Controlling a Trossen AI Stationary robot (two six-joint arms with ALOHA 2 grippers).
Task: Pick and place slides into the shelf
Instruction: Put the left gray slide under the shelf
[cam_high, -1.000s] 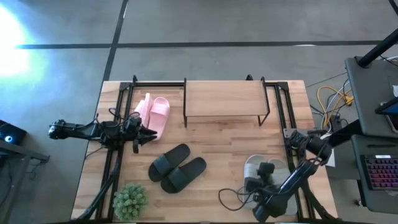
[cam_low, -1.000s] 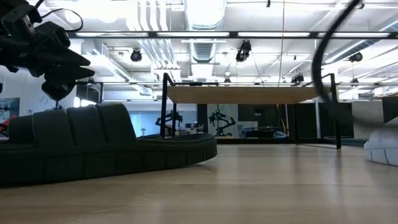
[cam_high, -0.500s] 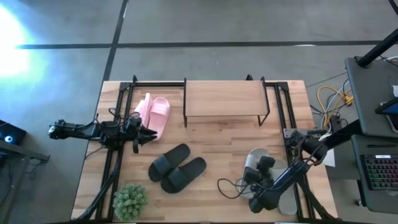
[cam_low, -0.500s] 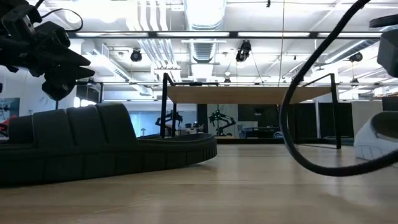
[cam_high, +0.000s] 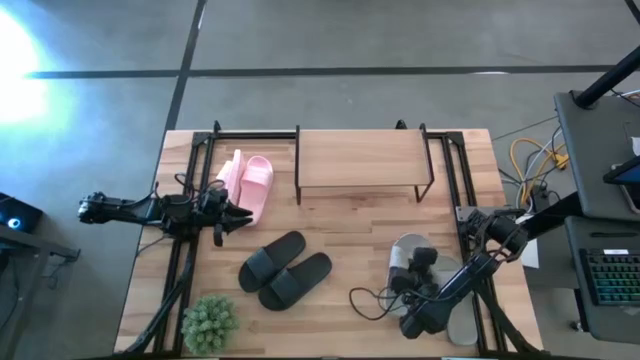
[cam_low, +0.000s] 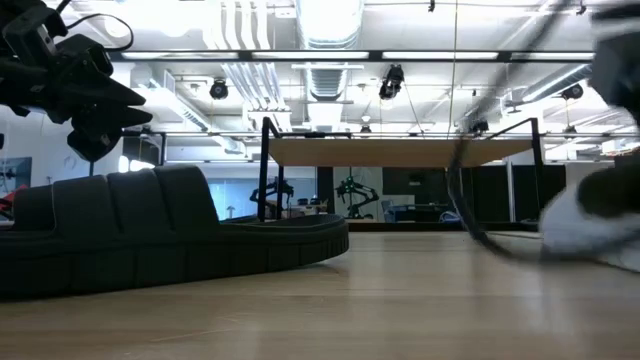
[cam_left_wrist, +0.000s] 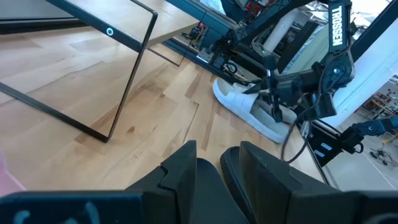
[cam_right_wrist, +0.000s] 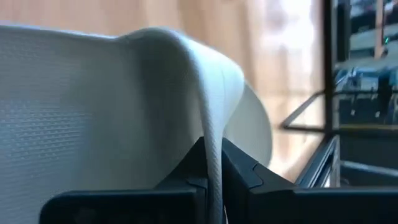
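Note:
The shelf stands at the table's far middle. A pink pair of slides lies to its left, and a black pair lies at the near middle. One light grey slide lies at the near right, with my right gripper shut on its strap. A second grey slide lies partly under that arm. My left gripper hovers beside the pink pair. Its fingers stand slightly apart with nothing between them. My right gripper pinches the grey slide's strap by its thin edge between its two fingers. The fingers slant down onto it from the table's near side. In the left wrist view the slide's sole lies low on the table; whether it is lifted, I cannot tell.
A small green plant stands at the near left corner. A dark cable hangs in a loop left of the right arm. Black frame rails run along both sides of the table. Bare wood lies in front of the shelf.
My right gripper has closed on the grey slide's strap and has drawn a little toward the table's far side. In the low view the grey slide has shifted with it and is now blurred.

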